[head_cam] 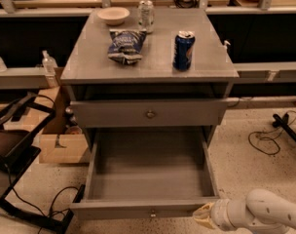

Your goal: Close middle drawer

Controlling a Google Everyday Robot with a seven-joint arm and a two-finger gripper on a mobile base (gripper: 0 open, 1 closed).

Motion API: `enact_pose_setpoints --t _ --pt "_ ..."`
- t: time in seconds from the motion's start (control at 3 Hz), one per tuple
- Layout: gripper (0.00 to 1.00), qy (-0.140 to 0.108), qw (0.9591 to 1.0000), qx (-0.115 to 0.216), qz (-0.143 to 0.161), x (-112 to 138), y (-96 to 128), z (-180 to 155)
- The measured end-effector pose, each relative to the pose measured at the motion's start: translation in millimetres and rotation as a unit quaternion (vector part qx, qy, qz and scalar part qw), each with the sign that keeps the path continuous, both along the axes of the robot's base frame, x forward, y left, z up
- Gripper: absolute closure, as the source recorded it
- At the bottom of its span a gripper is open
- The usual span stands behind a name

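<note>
The middle drawer of the grey cabinet is pulled far out. Its bare grey inside shows. Its flat front faces me low in the view, with a small brass knob at centre. My gripper comes in from the bottom right on a white arm. It sits at the right end of the drawer front, close to it or touching it. The taller drawer front above stands slightly out. The lowest drawer is hidden.
On the cabinet top are a blue can, a chip bag, a bowl and a silver can. A cardboard box and a black frame stand at the left. Cables lie on the floor at the right.
</note>
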State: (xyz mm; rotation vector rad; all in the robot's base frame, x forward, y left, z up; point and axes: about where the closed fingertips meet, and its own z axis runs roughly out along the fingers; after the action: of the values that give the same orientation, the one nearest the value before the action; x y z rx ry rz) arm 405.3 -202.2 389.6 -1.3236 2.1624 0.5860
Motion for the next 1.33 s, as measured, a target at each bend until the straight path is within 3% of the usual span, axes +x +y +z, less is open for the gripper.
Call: enact_pose_setpoints --t 0.33,0.67,1.33 --pt "1.0 -0.006 0.9999 -0.006 0.006 15.5 2.3 1.3" --pt "1.0 -0.006 0.9999 -0.006 0.006 15.6 2.4 1.3" --pt "1.0 0.006 0.9991 0.003 0.041 35.3 25.8 -12.9"
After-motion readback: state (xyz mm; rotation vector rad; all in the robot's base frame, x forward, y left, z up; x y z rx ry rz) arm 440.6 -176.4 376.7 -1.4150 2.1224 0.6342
